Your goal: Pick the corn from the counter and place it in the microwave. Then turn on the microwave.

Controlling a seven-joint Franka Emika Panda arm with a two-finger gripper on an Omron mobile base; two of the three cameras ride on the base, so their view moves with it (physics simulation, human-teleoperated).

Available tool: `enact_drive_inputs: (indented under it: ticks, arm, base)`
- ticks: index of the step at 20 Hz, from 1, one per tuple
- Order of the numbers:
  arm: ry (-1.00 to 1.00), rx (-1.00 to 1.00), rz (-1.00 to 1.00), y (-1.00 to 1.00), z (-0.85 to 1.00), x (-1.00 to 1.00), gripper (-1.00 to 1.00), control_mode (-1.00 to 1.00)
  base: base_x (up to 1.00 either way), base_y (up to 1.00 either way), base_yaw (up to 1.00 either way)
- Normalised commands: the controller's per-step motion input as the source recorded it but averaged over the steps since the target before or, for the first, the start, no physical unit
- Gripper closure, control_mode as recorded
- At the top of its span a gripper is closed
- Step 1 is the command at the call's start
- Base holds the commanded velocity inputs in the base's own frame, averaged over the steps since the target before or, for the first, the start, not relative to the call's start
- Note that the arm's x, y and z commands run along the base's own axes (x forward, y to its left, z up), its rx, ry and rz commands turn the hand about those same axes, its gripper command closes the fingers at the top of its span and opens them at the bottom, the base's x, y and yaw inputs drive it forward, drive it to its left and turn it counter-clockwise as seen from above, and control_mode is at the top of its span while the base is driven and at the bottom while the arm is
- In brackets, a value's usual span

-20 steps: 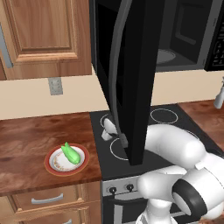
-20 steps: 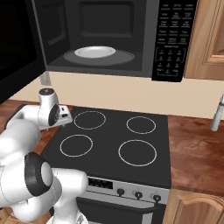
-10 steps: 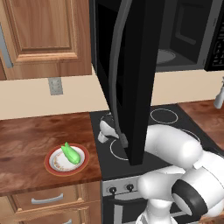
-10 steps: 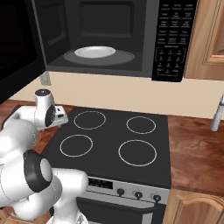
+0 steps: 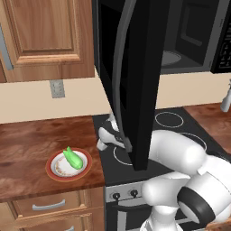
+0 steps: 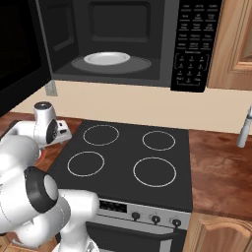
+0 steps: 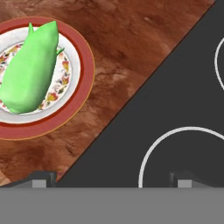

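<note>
The green corn (image 5: 72, 158) lies on a white red-rimmed plate (image 5: 52, 170) on the reddish-brown counter (image 5: 27, 135), left of the stove. My gripper (image 5: 102, 143) hangs open and empty over the stovetop's left edge, to the right of the plate and above it. In the hand view the corn (image 7: 30, 65) and plate (image 7: 83, 78) sit at the upper left, the counter (image 7: 131, 48) runs diagonally, and my gripper (image 7: 113, 179) stands wide over the stove edge. The microwave (image 6: 118, 44) hangs above the stove with its door (image 5: 135, 76) swung wide open.
A black stovetop (image 6: 128, 157) with white ring burners lies under the microwave. A glass turntable (image 6: 107, 59) sits inside the cavity. The open door hangs just above my hand. A pale bottle (image 6: 244, 128) stands on the right counter. Wooden cabinet (image 5: 45, 36) is at upper left.
My hand has shifted a little to the left, toward the counter edge and the plate. The jaws have stayed open. The corn has not moved.
</note>
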Motion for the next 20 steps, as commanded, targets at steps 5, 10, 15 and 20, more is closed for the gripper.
enact_drive_inputs:
  ticks: [5,10,15,20]
  arm:
    - [0.0,0.0,0.04,0.18,0.0,-0.06,-1.0,-1.0]
    - [0.0,0.0,0.04,0.17,0.0,-0.05,-1.0,-1.0]
    - [0.0,0.0,0.04,0.17,0.0,-0.03,-1.0,-1.0]
    - [0.0,0.0,0.04,0.19,0.0,-0.02,-1.0,-1.0]
  base:
    - [0.0,0.0,0.0]
    - [0.0,0.0,0.0]
    - [0.0,0.0,0.0]
    - [0.0,0.0,0.0]
